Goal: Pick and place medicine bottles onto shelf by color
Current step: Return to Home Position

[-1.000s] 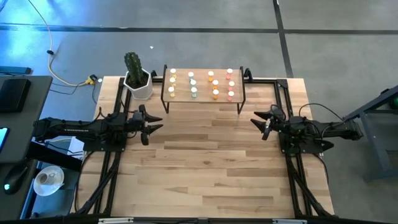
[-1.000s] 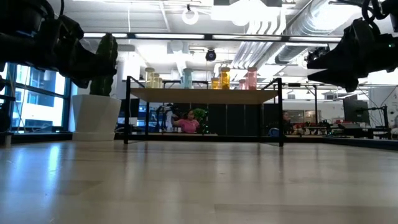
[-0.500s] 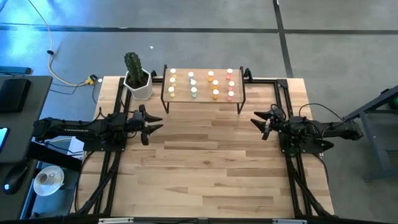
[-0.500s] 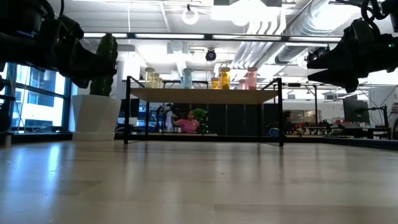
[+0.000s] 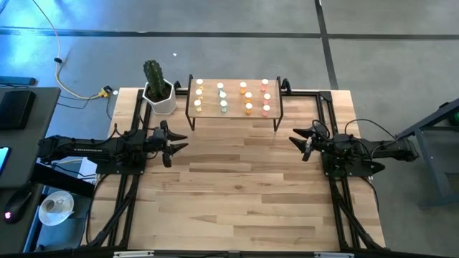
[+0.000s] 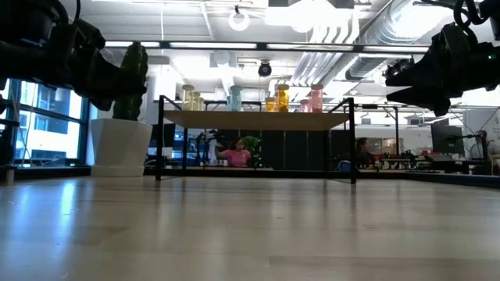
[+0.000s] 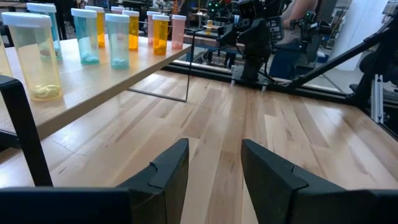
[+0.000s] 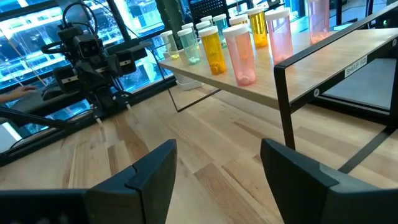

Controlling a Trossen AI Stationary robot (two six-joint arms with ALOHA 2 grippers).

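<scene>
A: Where are the hands sitting?
B: We're seeing the left hand (image 5: 178, 142) hovering above the left side of the light wood-plank worktop (image 5: 244, 201), fingers spread apart and carrying nothing. The right hand (image 5: 297, 140) is facing it from the right side, likewise spread and carrying nothing.
A: Bottles?
B: We're finding the small white-capped medicine bottles (image 5: 222, 94) standing upright on the low light-wood shelf with black metal legs (image 5: 233, 116) at the worktop's far edge, running in columns: yellow, green, orange, pink, left to right. The white pot with a green cactus (image 5: 159, 99) is sitting just beside the shelf's left end.
</scene>
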